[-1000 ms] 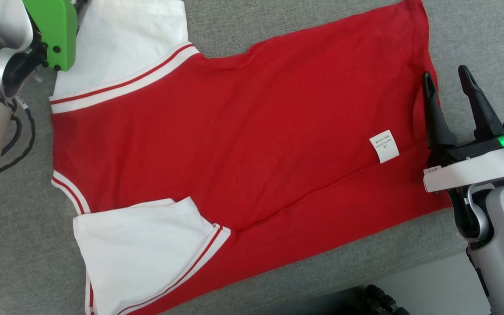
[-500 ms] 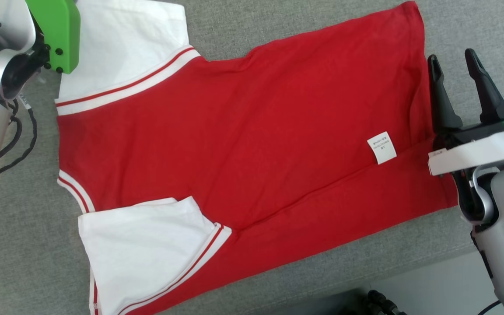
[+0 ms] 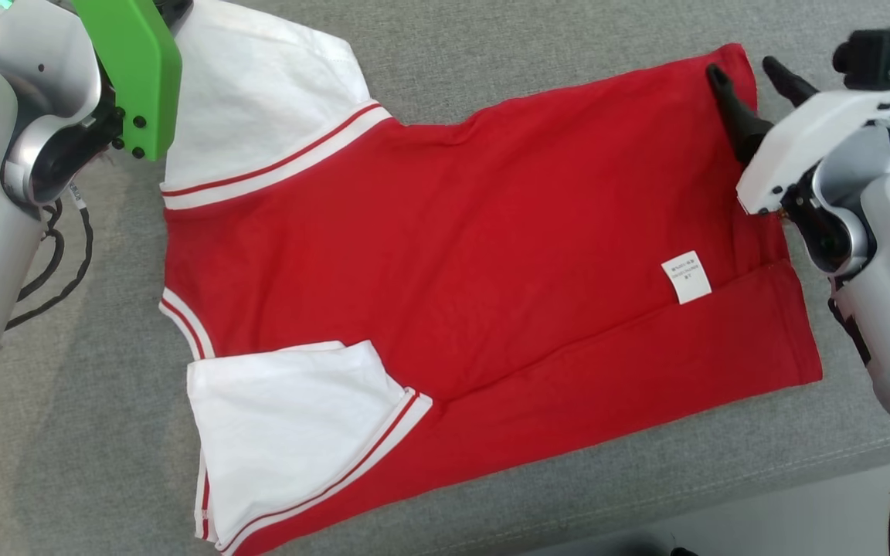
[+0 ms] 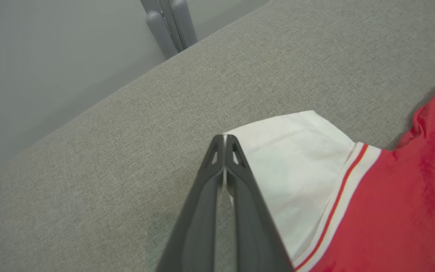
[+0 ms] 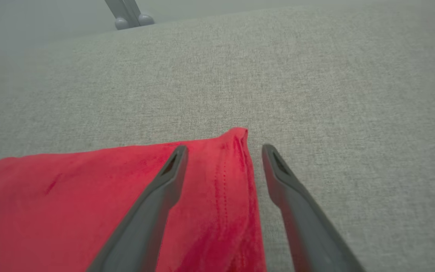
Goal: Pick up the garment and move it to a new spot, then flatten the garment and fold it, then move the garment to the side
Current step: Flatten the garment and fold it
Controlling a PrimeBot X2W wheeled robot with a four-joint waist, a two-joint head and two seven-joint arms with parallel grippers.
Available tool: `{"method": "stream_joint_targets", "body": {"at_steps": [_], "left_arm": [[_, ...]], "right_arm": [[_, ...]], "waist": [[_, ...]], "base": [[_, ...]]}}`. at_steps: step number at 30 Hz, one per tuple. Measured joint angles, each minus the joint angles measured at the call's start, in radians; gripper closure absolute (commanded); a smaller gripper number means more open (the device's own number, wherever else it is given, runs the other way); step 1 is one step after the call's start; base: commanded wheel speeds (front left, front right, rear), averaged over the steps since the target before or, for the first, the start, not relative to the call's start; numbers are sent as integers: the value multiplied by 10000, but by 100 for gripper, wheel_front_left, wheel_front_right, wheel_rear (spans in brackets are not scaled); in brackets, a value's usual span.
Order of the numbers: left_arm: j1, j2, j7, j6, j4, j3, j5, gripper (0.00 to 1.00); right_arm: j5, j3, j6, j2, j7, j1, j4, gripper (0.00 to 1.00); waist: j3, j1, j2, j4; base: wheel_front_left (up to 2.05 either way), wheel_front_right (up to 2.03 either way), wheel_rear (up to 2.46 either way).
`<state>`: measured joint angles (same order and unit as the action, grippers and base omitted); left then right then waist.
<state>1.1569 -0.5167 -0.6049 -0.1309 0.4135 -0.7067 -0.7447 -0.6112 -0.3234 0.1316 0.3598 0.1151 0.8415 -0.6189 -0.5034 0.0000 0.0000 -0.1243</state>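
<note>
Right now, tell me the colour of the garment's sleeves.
The garment has white sleeves; head view shows them best.

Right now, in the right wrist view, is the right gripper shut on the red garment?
No: the right gripper has its fingers apart, one over the garment and one over the grey surface.

I'm seeing some indoor room, kind unclear: a wide grey fabric-upholstered surface [image 3: 491, 46], pale smooth floor [image 3: 800, 517] beside it, grey posts [image 4: 168, 26] standing beyond its far edge.
</note>
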Motion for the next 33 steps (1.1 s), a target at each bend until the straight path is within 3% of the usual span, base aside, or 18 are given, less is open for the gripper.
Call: {"method": "stream_joint_targets", "body": {"at_steps": [3, 14, 23, 33], "left_arm": [[-42, -44, -27, 0, -217, -42, -13, 100], [-211, -253, -316, 90, -633, -127, -61, 100], [-216, -309, -556, 165, -907, -242, -119, 100], [-233, -301, -671, 178, -1147, -332, -190, 100]], "right_arm": [[-290, -267, 0, 10, 936, 401, -418, 0], [-1018, -642, 0, 69, 2075, 1095, -1058, 0], [-1358, -1248, -2, 259, 3607, 2021, -1580, 0], [-1333, -1578, -2, 307, 3753, 2622, -2057, 3]], "waist": [[59, 0, 0, 104], [4, 0, 1, 197], [-71, 0, 0, 220], [-152, 0, 0, 409]], "base": [[0, 0, 0], [0, 0, 0], [0, 0, 0], [0, 0, 0]]}}
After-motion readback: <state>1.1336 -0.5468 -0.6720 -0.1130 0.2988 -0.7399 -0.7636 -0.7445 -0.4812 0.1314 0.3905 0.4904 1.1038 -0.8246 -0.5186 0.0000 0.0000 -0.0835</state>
